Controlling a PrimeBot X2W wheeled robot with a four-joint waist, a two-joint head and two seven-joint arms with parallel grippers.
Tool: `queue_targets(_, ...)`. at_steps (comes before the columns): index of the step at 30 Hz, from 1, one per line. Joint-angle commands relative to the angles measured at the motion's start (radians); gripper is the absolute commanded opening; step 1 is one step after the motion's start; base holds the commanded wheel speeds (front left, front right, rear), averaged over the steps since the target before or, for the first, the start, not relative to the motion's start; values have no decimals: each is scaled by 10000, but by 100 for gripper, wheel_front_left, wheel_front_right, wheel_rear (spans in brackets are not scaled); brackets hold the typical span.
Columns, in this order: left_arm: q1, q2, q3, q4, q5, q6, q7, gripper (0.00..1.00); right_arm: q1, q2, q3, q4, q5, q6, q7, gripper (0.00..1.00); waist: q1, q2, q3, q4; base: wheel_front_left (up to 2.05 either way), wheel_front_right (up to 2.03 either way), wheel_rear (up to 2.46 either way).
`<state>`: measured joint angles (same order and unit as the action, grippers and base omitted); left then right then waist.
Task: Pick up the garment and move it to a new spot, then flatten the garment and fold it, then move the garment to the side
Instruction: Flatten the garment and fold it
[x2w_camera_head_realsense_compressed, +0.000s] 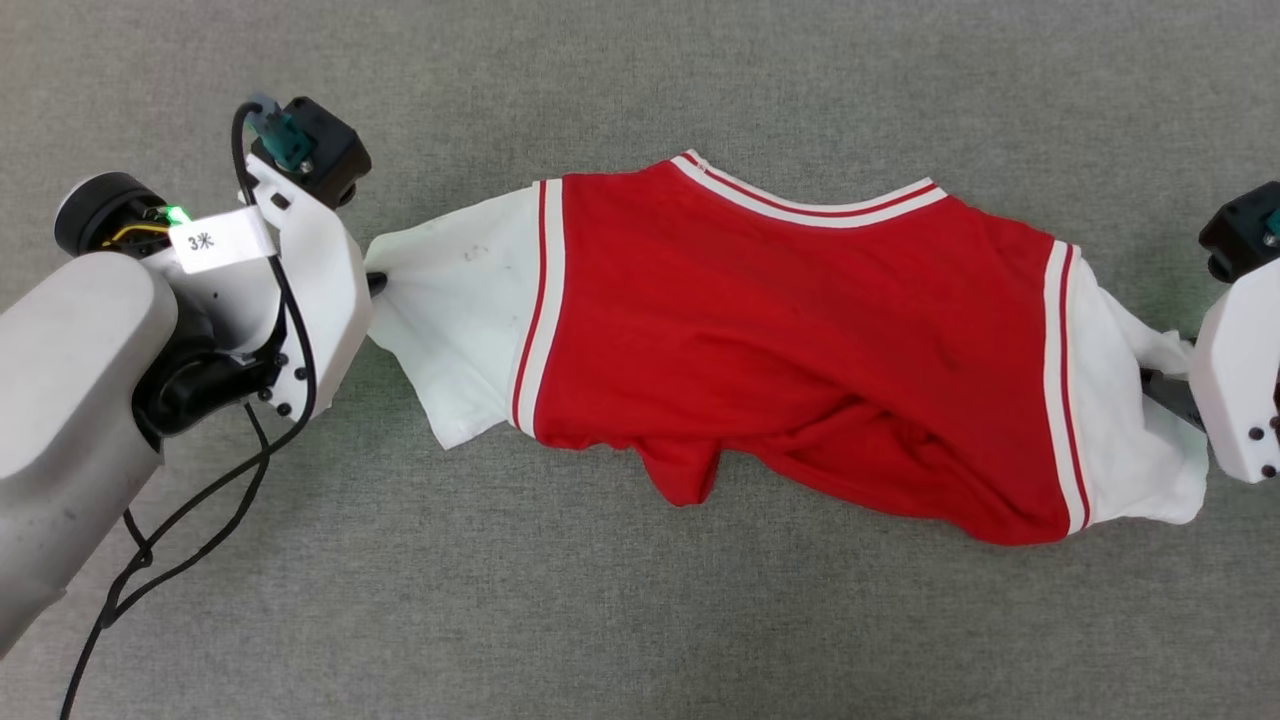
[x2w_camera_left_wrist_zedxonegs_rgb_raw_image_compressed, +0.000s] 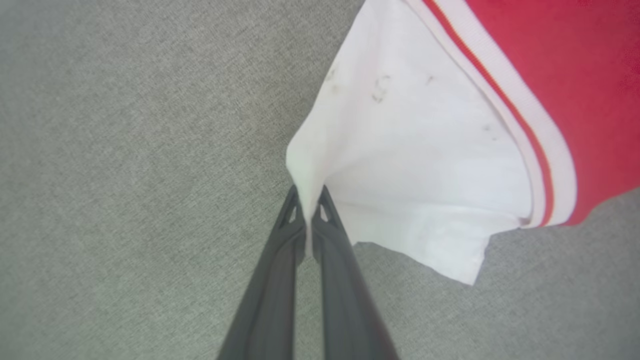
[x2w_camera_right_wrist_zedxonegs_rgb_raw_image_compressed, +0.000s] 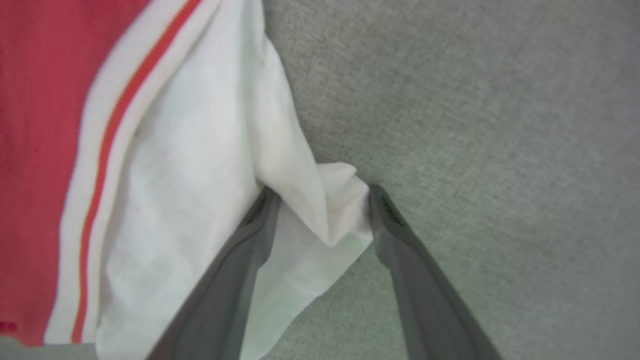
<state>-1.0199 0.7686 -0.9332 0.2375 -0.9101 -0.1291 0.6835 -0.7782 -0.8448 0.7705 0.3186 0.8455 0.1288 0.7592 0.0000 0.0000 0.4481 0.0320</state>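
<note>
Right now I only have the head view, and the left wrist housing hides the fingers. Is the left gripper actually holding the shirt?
Observer: Yes. In the left wrist view the left gripper is shut on a thin fold at the edge of the garment's white sleeve.
Operator: And the right one, at the edge of my picture?
Observer: The right gripper is open. A bunched fold of the other sleeve lies between its fingers, unclamped.
</note>
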Motion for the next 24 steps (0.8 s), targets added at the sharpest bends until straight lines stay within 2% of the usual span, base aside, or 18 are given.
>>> queue_targets(1,66,41,-37,46,-53,0,-88,0,511,374,582,219,243,36,-1,0,0,0,-153,-76,0,0,0)
queue_targets(7,152,236,-128,-33,19,-1,-706,0,-458,-180,529,-155,286,18,-1442,0,0,0,-866,-216,0,0,0)
queue_targets(15,-129,452,-40,-637,173,1,-1890,0,-921,-809,407,-814,603,16,-3063,0,0,0,-1819,-122,0,0,0)
queue_targets(24,-1043,170,485,-635,933,116,-3414,0,-1752,-1004,-29,-1224,234,16,-4176,0,0,0,-2441,-1,0,0,0)
